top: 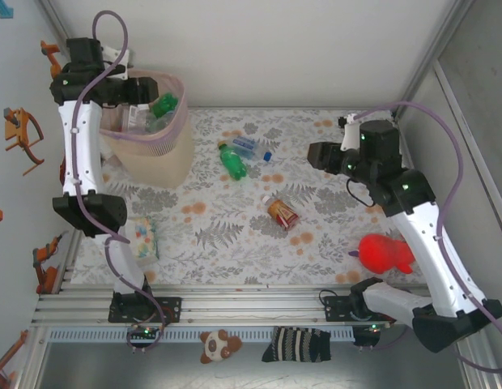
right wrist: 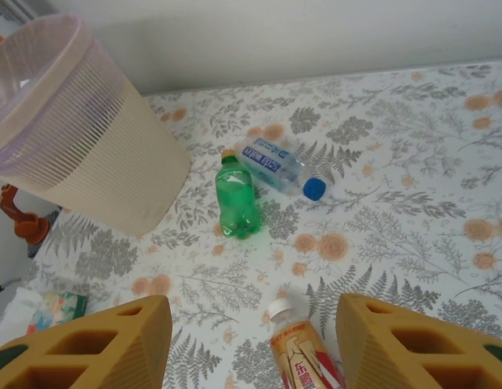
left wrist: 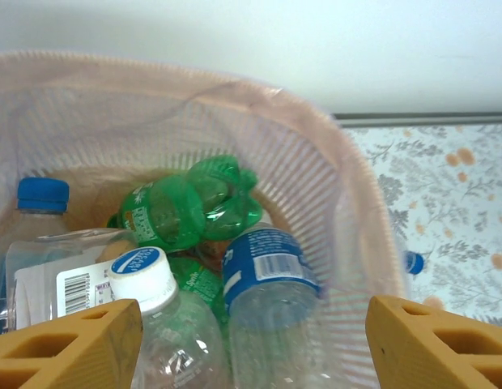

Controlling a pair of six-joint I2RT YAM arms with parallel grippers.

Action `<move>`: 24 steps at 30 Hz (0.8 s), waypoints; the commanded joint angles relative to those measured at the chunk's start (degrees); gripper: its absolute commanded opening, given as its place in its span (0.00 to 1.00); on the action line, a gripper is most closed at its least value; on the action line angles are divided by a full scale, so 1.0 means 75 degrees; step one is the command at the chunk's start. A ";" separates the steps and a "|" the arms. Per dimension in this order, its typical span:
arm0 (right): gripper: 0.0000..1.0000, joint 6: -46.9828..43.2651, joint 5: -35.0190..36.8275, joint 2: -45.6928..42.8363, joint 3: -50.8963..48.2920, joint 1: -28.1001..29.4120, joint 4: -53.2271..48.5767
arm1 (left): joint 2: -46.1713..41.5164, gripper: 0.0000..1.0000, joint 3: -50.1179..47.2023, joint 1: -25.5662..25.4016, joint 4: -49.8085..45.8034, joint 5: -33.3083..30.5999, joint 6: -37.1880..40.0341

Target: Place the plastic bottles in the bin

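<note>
Item: work surface, a table point(top: 235, 243) under a cloth printed with grey ferns and orange blossoms, shut in by plain white walls, with an aluminium rail point(top: 235, 306) along my near edge. Item: left gripper point(left wrist: 253, 312), fingers spread wide, nothing between them and touching nothing, poised straight above the open mouth of the bin point(left wrist: 340, 138). Directly beneath it I count a crumpled green bottle point(left wrist: 190, 207), a clear bottle with a blue label point(left wrist: 267, 275), a white-capped clear bottle point(left wrist: 142, 275) and a blue-capped bottle point(left wrist: 42, 194) off to its left. More seem to lie under these, though the pile hides them. Item: right gripper point(right wrist: 253, 304), jaws apart and empty, hovering over the cloth. Just below it, between the fingers, lies a copper-coloured bottle point(right wrist: 304, 361) with a red label, resting on the cloth, ungripped. Farther ahead of it lie a green table bottle point(right wrist: 236, 203) and, touching that one, a clear blue-capped table bottle point(right wrist: 277, 164). Item: red plush toy point(top: 385, 253) beside the right arm, and a white dotted box point(top: 143, 239) beside the left arm.
</note>
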 commanded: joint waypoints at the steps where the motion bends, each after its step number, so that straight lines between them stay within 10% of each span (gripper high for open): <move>1: 0.55 -0.0100 -0.0421 0.0251 0.0273 0.0099 -0.0030 | -0.0564 0.72 -0.0048 -0.0012 -0.0113 0.0453 -0.0212; 24: 0.51 -0.1802 0.1497 0.4367 0.1787 0.1944 -0.2428 | -0.5272 0.69 -0.7258 -0.0865 0.3944 0.2360 -0.1874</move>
